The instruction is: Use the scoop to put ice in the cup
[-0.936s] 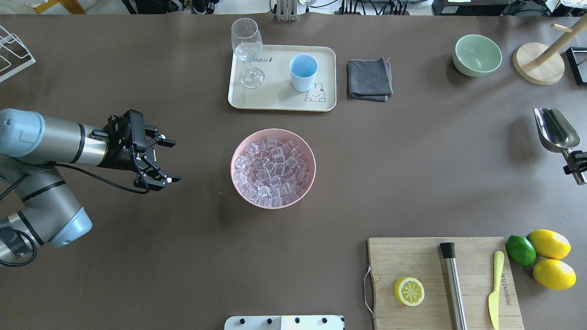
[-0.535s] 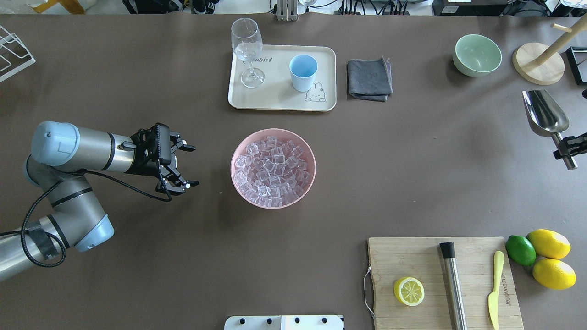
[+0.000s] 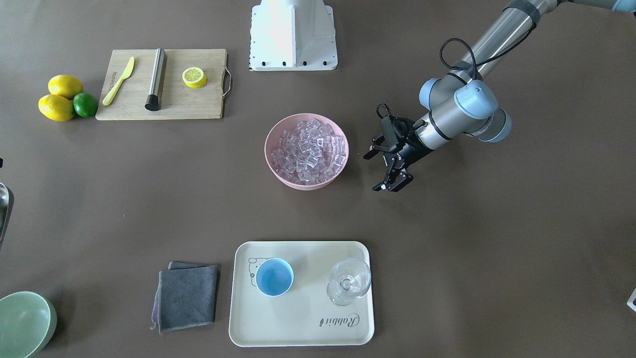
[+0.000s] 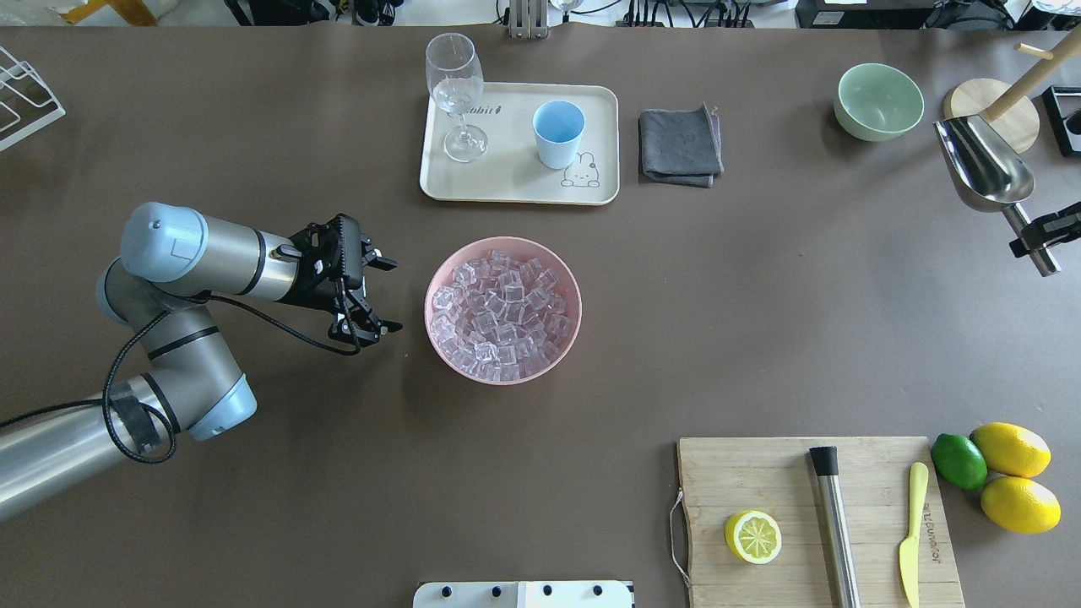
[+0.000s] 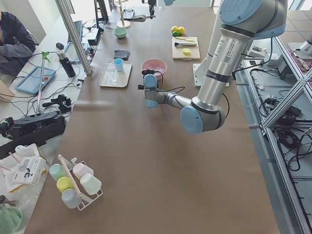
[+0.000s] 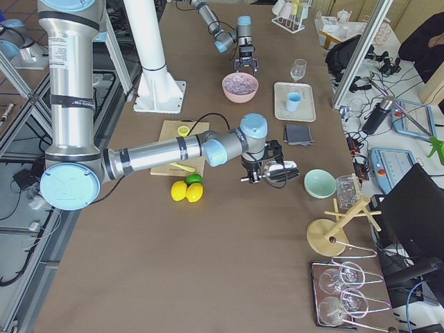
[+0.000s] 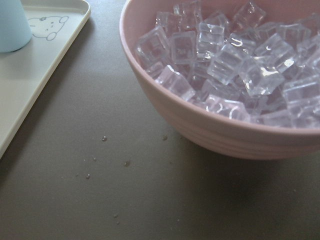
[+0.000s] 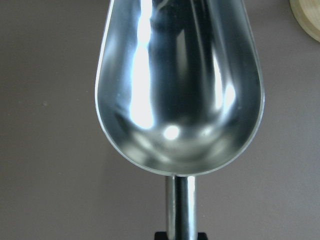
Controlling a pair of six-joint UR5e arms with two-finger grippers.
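The ice (image 4: 503, 311) fills a pink bowl (image 4: 439, 338) at the table's middle; it also shows in the left wrist view (image 7: 230, 65). The light-blue cup (image 4: 558, 133) stands upright on a cream tray (image 4: 515, 181) behind the bowl. My left gripper (image 4: 395, 295) is open and empty, just left of the bowl and apart from it. My right gripper (image 4: 1037, 236) is shut on the handle of the steel scoop (image 4: 988, 165) at the right edge, held above the table. The scoop's bowl (image 8: 177, 85) is empty.
A stemmed glass (image 4: 456, 93) stands on the tray beside the cup. A grey cloth (image 4: 680, 145), a green bowl (image 4: 878, 101) and a wooden stand (image 4: 992, 105) are at the far right. A cutting board (image 4: 802, 523) with lemon half, steel rod and knife is front right.
My left arm has moved right, its open gripper now close to the pink bowl. My right gripper has carried the scoop farther away across the table, towards the wooden stand.
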